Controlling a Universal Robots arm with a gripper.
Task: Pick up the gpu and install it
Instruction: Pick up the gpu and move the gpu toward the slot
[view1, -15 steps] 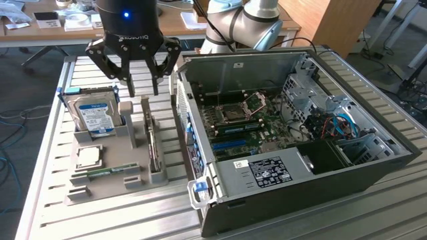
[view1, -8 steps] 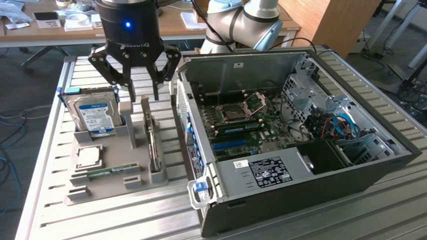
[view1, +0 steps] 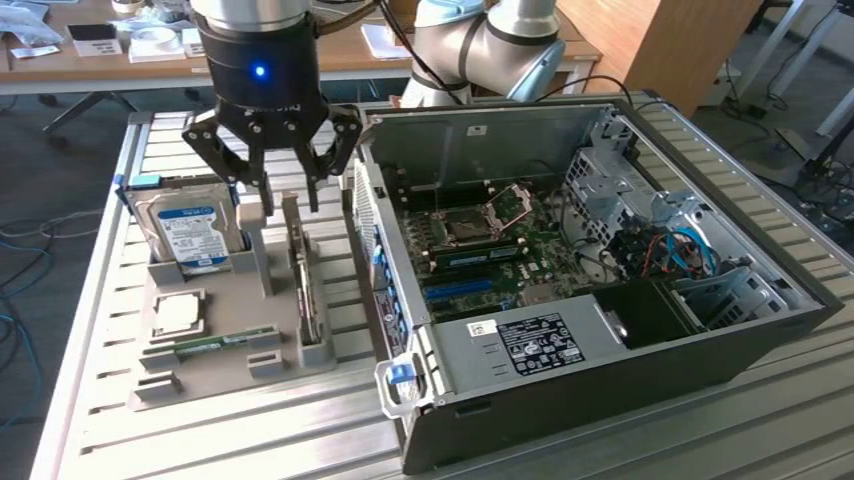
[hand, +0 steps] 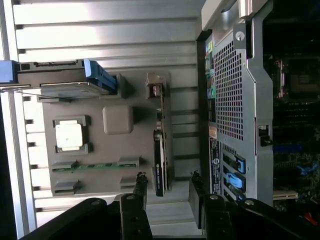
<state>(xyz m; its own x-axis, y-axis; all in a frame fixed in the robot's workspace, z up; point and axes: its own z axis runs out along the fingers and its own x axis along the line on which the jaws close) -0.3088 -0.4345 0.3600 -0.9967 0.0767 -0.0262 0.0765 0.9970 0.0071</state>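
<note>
Gpu (view1: 310, 300): stands on edge in tray (view1: 240, 300) slot, at 9 o'clock of case (view1: 467, 140) in exterior view, beneath gripper (view1: 287, 203) with jaws apart; likely light, stiff, fragile, best pinched across flat faces.

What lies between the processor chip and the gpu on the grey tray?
A grey square block, apart from the processor chip and the gpu; the wrist view shows it.
</note>
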